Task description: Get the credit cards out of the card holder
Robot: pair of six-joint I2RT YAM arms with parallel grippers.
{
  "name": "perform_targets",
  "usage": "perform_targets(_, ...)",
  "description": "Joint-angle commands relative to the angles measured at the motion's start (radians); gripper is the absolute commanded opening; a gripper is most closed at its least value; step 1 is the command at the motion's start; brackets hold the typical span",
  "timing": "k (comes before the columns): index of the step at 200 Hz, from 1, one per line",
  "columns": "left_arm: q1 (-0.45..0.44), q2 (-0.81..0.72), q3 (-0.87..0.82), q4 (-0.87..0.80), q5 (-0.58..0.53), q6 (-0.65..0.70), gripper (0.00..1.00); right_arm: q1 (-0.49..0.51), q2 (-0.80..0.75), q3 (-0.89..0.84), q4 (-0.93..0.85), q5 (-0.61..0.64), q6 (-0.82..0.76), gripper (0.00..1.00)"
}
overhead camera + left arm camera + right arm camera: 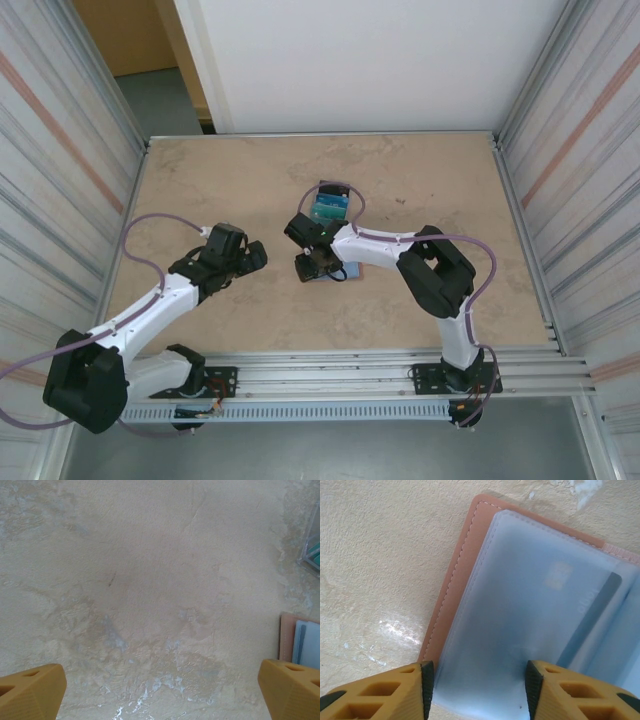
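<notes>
Open card holder lying flat on the tan table, under the right gripper.
In the right wrist view its salmon-brown stitched short edge climbs steeply from lower left to upper right. The long side heads off right and is cut by the frame. A cloudy blue-grey sleeve covers a light blue card with chip and dark stripe, blurred through the plastic. From above, the arm hides most of the holder. The right gripper's jaws stand about half apart at the sleeve's near edge, clasping nothing visible. The left gripper gapes wide and empty beside the holder.
</notes>
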Motion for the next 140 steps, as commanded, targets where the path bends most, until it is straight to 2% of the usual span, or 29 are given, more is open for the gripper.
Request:
perform_targets(1, 0.007, 0.008, 0.008, 0.003, 0.006, -0.011, 0.99, -0.006, 0.027, -0.02, -0.019, -0.002, 0.02, 0.48)
perform_targets(69, 0.007, 0.0, 0.019, -0.008, 0.011, -0.001, 0.99, -0.032, -0.016, -0.073, 0.052, -0.069, 0.04, 0.43)
perform_targets(140, 0.006, -0.019, 0.024, -0.011, 0.014, 0.01, 0.99, -0.045, -0.074, -0.109, 0.088, -0.047, 0.055, 0.27)
